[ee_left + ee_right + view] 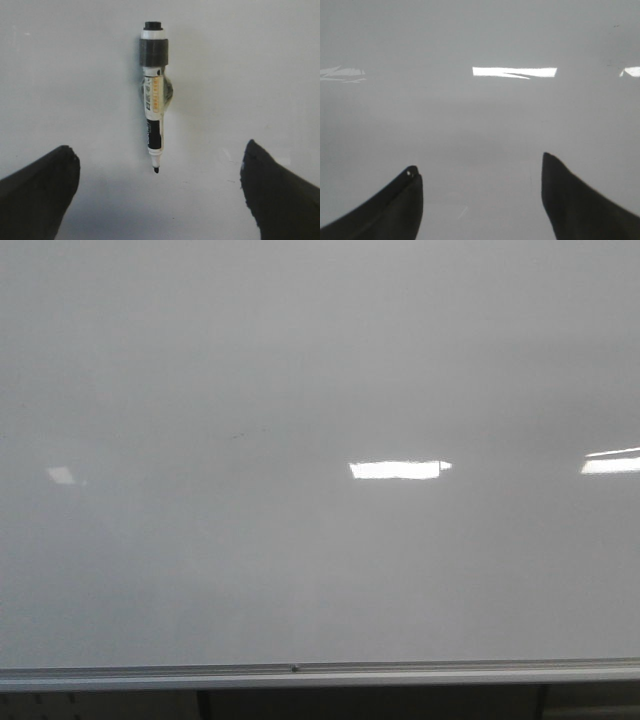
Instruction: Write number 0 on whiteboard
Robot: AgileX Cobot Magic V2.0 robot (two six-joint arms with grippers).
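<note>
while the front view shows only the bare whiteboard (320, 570), the left gripper (159, 200), fingers apart, faces a marker (154, 95) at twelve o'clock; the right gripper (481, 200) gapes too.

A glossy, smooth finish is shown by the whiteboard (320, 370), edged by a brushed silver metal rail (320, 674). Smooth plastic is seen on the marker (154, 100); the fingers (37, 195) look matt black.

Bright rectangular light reflections (397, 469) show on a glossy pale surface; below its lower edge lies a dark strip (370, 703) with vertical supports, details indistinct
</note>
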